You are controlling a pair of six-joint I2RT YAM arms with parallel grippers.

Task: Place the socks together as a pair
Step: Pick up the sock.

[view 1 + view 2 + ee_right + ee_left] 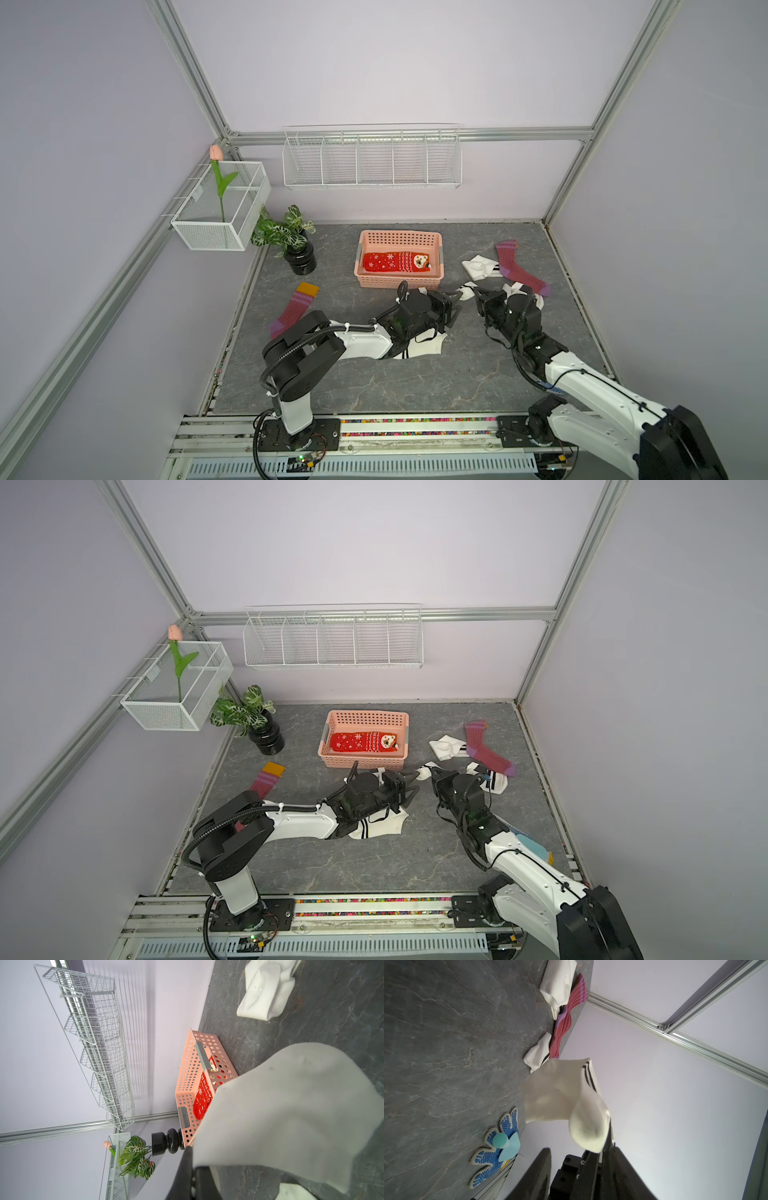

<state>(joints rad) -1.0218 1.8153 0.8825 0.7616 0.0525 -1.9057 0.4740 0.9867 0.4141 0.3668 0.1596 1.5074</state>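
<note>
Clock set with the robot bases at 6.

**Seen:**
- Both grippers meet mid-table, just at 4 o'clock of the basket [399, 239], which holds a red sock [386, 262].
- Right gripper [478, 297]: fingers clamped on an edge of a white sock [556, 1095], which hangs clear of the table [374, 386].
- Left gripper [458, 304]: fingers [537, 1169] stand apart. The sock's rounded end lies against one of them and does not look pinched.
- The mate [382, 827], white with black stripes, lies flat at 7 o'clock of the grippers, partly under the left arm.
- Two more white pieces lie at 1–2 o'clock beside a maroon sock [519, 266].
- A second maroon [299, 307] lies at 9 o'clock.

**Step in hand (my reading):** the left gripper takes the free end, so the white sock can be carried between two grips.

**To do it well:**
- Centre the rounded end between the left fingers before they shut, and catch both layers of cloth.
- Keep the right grip firm until the left one holds.
- Draw the grips apart only until the sock hangs straight. Pulling harder may slip a grip.
- Clear the left arm off the mate, then lay the sock down stripes over stripes.
</note>
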